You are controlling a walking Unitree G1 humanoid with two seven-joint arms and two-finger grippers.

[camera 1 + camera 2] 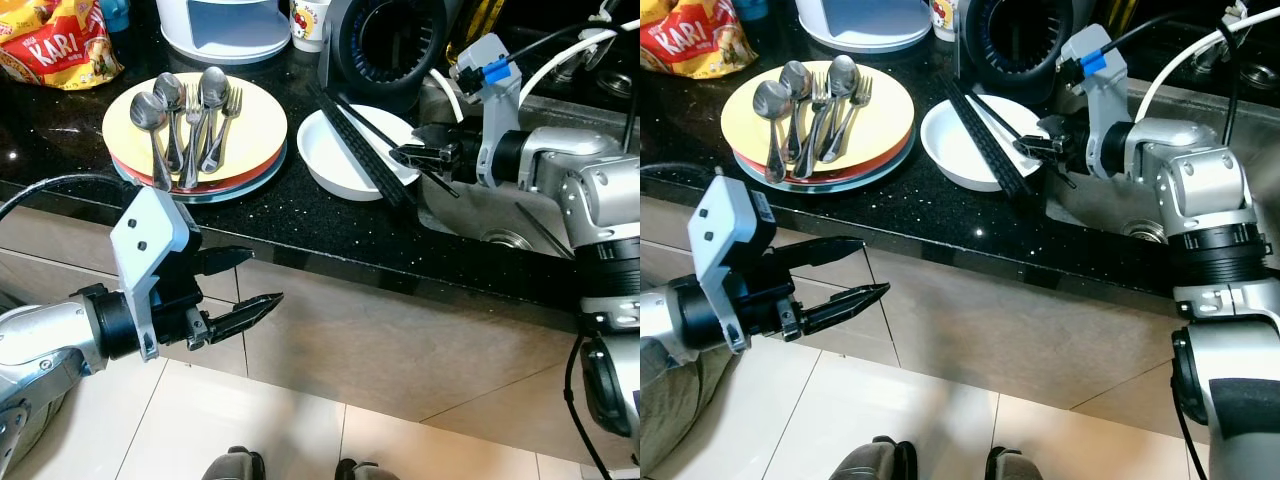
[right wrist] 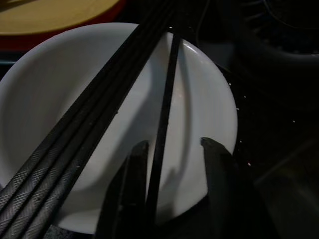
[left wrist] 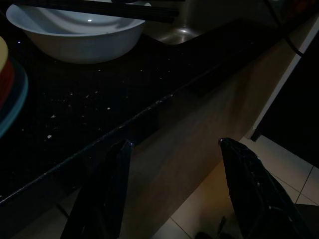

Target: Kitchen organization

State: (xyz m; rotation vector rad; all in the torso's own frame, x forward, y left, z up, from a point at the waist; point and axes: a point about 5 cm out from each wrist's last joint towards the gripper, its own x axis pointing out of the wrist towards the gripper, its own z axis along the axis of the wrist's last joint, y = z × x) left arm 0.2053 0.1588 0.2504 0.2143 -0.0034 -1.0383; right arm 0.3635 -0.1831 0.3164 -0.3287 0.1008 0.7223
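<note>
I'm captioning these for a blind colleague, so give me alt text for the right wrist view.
The right gripper hovers over a white bowl, its black fingers open around a single black chopstick. A bundle of black chopsticks lies across the bowl, with a yellow plate beyond it.

Three spoons (image 1: 165, 105) and two forks (image 1: 218, 125) counted on stacked plates (image 1: 255, 135); three plates made out in stack: yellow on top, red beneath, blue-green at bottom. One white bowl (image 1: 335, 160) seen beside stack. Black chopsticks (image 1: 365, 150) laid across bowl: bundle of about four plus one single stick; exact count cannot be told. One snack bag (image 1: 60, 45) at table corner.
</note>
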